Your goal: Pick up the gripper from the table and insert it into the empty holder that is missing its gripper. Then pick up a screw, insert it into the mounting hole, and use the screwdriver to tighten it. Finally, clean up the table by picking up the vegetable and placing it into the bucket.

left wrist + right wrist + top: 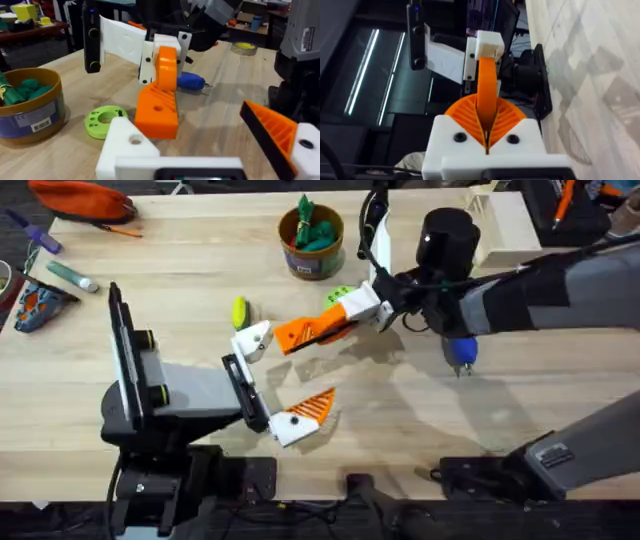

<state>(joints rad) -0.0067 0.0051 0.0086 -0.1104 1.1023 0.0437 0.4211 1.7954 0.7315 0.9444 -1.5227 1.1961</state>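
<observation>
We see the right gripper (335, 320) reaching over the middle of the worktop (520, 390), its two orange pads clenched on the loose gripper (159, 107), which hangs above the wood. The piece's free end sits just beside the bare white holder (252, 340) of the left gripper (275, 385); we cannot tell whether they touch. The left gripper's jaws stand released, well apart, holding nothing: one finger carries an orange pad (315, 408), the other is the empty holder with its mounting hole (135, 140) showing dark.

The vegetable (240, 312) lies on the wood just beside the holder, toward the far edge. The bucket (311, 242) stands near the far edge with dark green leafy toys inside. A green disc (104, 120) lies between bucket and grippers. The screwdriver (461, 354) lies right of centre, partly under the right arm.
</observation>
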